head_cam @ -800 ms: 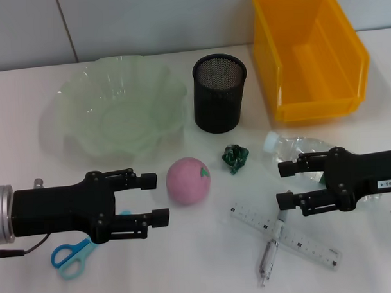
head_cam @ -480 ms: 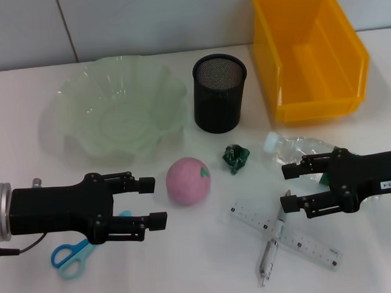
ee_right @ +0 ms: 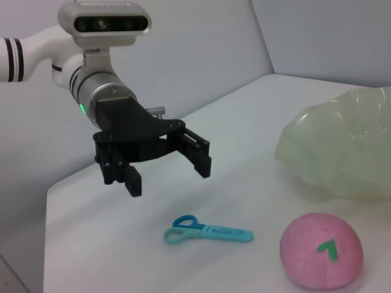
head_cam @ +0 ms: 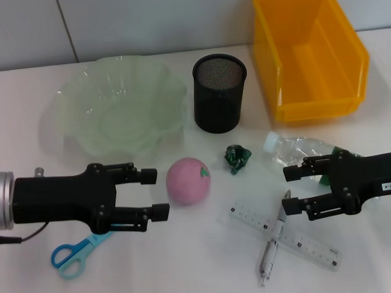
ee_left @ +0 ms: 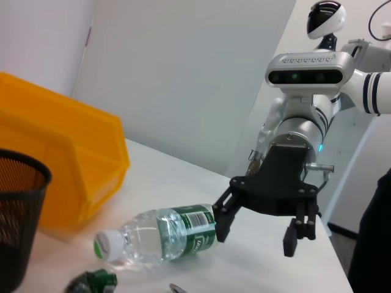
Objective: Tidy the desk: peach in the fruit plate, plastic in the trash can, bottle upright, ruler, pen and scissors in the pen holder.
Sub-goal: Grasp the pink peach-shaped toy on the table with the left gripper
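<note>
- The left gripper [head_cam: 153, 193] is seen at the lower left of the head view with its fingers spread apart and nothing between them; it is held just beside the pink peach [head_cam: 189, 181], which lies on the white table [head_cam: 200, 268] at the centre of the frame.
- The blue scissors [head_cam: 74, 252] are found flat at the lower left, partly under the left gripper's body.
- The right gripper [head_cam: 289, 191] is shown at the lower right, released and empty; it is poised over the clear plastic bottle [head_cam: 292, 147], which lies on its side, its white cap toward the centre of the frame.
- A transparent ruler [head_cam: 285, 236] is crossed by a pen [head_cam: 271, 245] near the bottom edge, just below the right gripper.
- A crumpled green plastic scrap [head_cam: 236, 157] lies between peach and bottle.
- The pale green fruit plate [head_cam: 120, 104] is placed upper left, the black mesh pen holder [head_cam: 219, 93] upper centre and the orange bin [head_cam: 308, 52] upper right; all three are seen empty.
</note>
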Controlling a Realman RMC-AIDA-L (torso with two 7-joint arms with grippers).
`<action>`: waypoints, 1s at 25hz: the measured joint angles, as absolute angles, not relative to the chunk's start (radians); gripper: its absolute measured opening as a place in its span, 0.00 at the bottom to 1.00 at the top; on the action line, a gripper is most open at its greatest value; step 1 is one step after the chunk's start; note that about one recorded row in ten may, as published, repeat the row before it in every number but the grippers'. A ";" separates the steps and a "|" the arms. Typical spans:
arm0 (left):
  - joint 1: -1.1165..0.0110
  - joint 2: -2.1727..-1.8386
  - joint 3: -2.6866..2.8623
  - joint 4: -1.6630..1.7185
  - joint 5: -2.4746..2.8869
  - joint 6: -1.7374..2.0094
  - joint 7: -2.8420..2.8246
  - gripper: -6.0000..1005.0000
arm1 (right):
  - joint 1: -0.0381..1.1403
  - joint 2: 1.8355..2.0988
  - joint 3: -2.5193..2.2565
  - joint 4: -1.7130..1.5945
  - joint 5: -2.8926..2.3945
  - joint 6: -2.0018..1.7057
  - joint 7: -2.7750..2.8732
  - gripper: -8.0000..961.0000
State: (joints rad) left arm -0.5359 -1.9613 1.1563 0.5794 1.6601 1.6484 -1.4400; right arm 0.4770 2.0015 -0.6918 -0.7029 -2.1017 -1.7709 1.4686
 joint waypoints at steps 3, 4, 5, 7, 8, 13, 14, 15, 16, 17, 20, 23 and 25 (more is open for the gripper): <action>-0.538 -1.961 1.156 0.594 1.663 1.644 -1.444 0.76 | 0.477 2.002 -0.692 -0.703 -2.104 -1.773 1.469 0.81; -0.550 -1.962 1.156 0.645 1.687 1.633 -1.467 0.75 | 0.477 2.002 -0.692 -0.702 -2.104 -1.773 1.470 0.81; -0.565 -1.963 1.154 0.696 1.710 1.625 -1.489 0.75 | 0.476 2.002 -0.692 -0.702 -2.104 -1.773 1.470 0.81; -0.592 -1.969 1.142 0.761 1.758 1.617 -1.517 0.75 | 0.476 2.002 -0.692 -0.702 -2.105 -1.773 1.471 0.81; -0.614 -1.978 1.131 0.799 1.798 1.614 -1.530 0.75 | 0.476 2.002 -0.692 -0.702 -2.106 -1.774 1.472 0.81; -0.727 -2.030 1.094 0.910 2.006 1.597 -1.569 0.74 | 0.477 2.001 -0.692 -0.703 -2.114 -1.775 1.477 0.81; -0.749 -2.043 1.093 0.924 2.057 1.591 -1.580 0.73 | 0.478 2.001 -0.692 -0.702 -2.114 -1.775 1.478 0.81; -0.771 -2.053 1.094 0.933 2.108 1.584 -1.592 0.73 | 0.479 2.000 -0.692 -0.703 -2.115 -1.775 1.478 0.81; -0.795 -2.062 1.099 0.937 2.156 1.575 -1.607 0.73 | 0.480 2.000 -0.692 -0.703 -2.115 -1.775 1.479 0.81; -0.817 -2.068 1.107 0.937 2.189 1.566 -1.618 0.73 | 0.480 2.000 -0.692 -0.702 -2.115 -1.775 1.479 0.81; -0.853 -2.071 1.152 0.923 2.218 1.529 -1.637 0.72 | 0.481 1.996 -0.686 -0.703 -2.115 -1.773 1.479 0.81; -0.861 -2.073 1.234 0.913 2.221 1.460 -1.653 0.72 | 0.482 1.993 -0.685 -0.703 -2.115 -1.772 1.479 0.81; -0.862 -2.073 1.282 0.909 2.222 1.421 -1.670 0.71 | 0.484 1.990 -0.684 -0.703 -2.115 -1.773 1.479 0.81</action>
State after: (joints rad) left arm -0.8616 -2.0729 1.2823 0.9095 2.2221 1.4208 -1.6699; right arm 0.4840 1.9900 -0.6840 -0.7025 -2.1154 -1.7726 1.4789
